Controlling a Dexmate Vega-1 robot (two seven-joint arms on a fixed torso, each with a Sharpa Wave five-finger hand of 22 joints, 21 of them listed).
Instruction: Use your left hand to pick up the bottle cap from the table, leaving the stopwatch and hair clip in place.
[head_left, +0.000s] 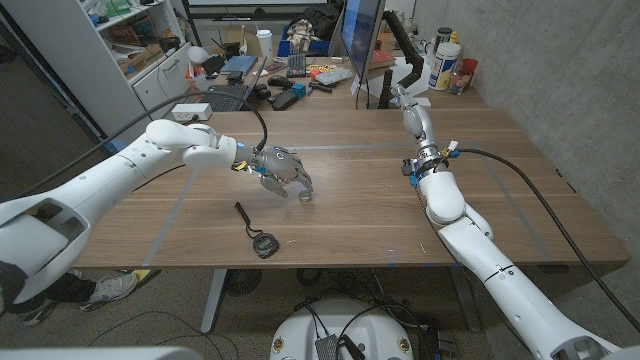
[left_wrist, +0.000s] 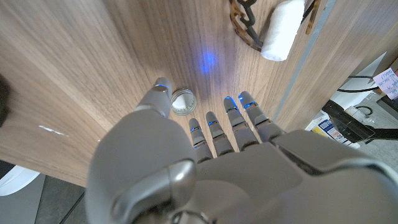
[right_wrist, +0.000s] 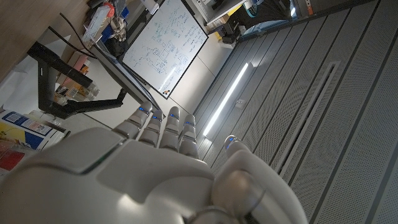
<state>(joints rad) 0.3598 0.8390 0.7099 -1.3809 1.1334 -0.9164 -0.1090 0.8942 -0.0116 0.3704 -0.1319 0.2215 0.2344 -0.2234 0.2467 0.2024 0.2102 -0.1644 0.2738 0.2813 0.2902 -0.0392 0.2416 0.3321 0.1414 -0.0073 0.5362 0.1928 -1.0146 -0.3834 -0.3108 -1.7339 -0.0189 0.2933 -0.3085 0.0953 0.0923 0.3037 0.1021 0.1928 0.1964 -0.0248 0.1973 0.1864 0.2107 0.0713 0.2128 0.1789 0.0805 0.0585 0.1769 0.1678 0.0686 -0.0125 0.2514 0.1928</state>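
The bottle cap (left_wrist: 183, 101), small, round and silvery, lies on the wooden table (head_left: 350, 215); in the head view the bottle cap (head_left: 305, 196) sits just below my left hand (head_left: 283, 170). That hand hovers over it with fingers spread, thumb tip (left_wrist: 160, 91) beside the cap and the other fingertips (left_wrist: 214, 121) close on its other side, holding nothing. The black stopwatch (head_left: 264, 243) with its strap lies nearer the front edge. A brown hair clip (left_wrist: 244, 25) lies under my left hand. My right hand (head_left: 412, 108) points forward, nearly level, over the table's right side, fingers straight, empty.
The far table edge is crowded with a keyboard (head_left: 228, 96), a monitor (head_left: 362, 30), bottles (head_left: 444, 62) and small clutter. A black cable (head_left: 540, 205) runs from my right wrist across the table's right side. A grey wall stands to the right.
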